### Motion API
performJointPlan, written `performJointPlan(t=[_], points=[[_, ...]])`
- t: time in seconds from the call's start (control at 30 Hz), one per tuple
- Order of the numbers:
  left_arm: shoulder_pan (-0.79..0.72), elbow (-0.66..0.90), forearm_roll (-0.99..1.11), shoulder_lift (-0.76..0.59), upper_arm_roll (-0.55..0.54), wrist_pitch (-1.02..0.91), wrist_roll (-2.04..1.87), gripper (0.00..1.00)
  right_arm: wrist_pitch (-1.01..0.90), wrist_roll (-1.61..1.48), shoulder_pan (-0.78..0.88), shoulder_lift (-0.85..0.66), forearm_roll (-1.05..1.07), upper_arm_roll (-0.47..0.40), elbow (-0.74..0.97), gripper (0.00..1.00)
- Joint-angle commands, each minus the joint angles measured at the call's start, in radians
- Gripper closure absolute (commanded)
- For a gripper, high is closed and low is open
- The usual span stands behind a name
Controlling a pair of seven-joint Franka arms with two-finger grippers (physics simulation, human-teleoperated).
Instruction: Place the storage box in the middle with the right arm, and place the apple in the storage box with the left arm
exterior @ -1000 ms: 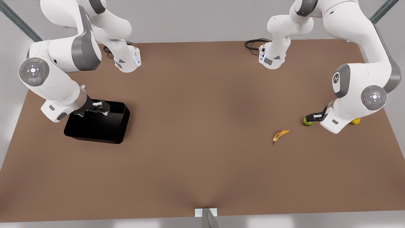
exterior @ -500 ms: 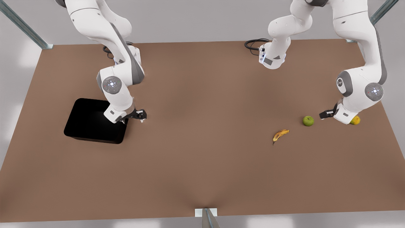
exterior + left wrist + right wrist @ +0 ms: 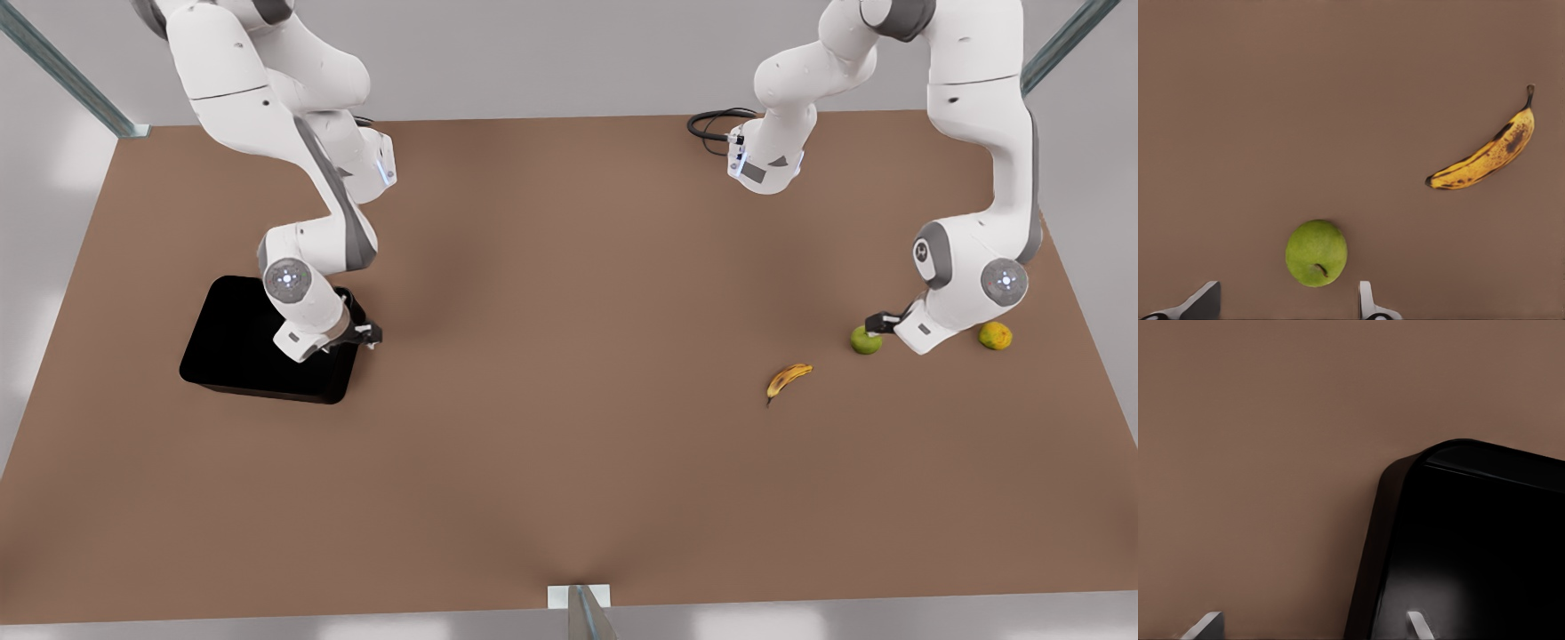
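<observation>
The black storage box (image 3: 240,338) sits on the table at the front view's left. My right gripper (image 3: 369,336) hovers open at its wall nearest the table's middle. In the right wrist view that wall (image 3: 1368,587) runs between the two fingertips (image 3: 1418,625), with the gripper (image 3: 1311,628) straddling it. The yellow-green apple (image 3: 863,341) lies at the front view's right. My left gripper (image 3: 877,320) is open just above it. In the left wrist view the apple (image 3: 1316,253) lies between and a little ahead of the spread fingertips (image 3: 1365,303) of the gripper (image 3: 1285,307).
A spotted banana (image 3: 789,379) (image 3: 1485,157) lies a short way from the apple toward the table's middle. An orange-yellow fruit (image 3: 995,335) rests behind the left arm's wrist. A black cable (image 3: 711,120) coils at the far edge.
The right gripper went from over the box's inside out past its wall, then drew back to the wall. The left gripper backed off the apple, then came over it again.
</observation>
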Motion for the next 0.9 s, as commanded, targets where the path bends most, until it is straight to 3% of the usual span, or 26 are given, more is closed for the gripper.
performJointPlan(t=[0.0,0.27,0.37,0.43,0.87], points=[[0.003,0.001,-0.001,0.004,0.0,0.0,0.006,0.0,0.0,0.0,-0.001,0.0,0.0,-0.003,0.0,0.0],[0.013,-0.128,-0.001,0.021,0.002,0.155,0.004,0.0,0.009,0.0,0.0,0.064,-0.018,-0.046,0.003,0.0],[0.016,-0.137,0.0,0.026,0.002,0.166,0.004,0.0,0.017,0.0,0.008,0.089,-0.018,-0.049,0.005,0.42],[0.03,-0.141,0.003,0.024,0.002,0.168,0.004,0.0,0.015,0.0,0.011,0.09,-0.018,-0.049,0.006,0.78],[0.074,-0.206,0.052,0.033,0.002,0.26,0.006,0.0,0.0,0.018,0.02,0.073,-0.012,-0.049,0.012,0.79]])
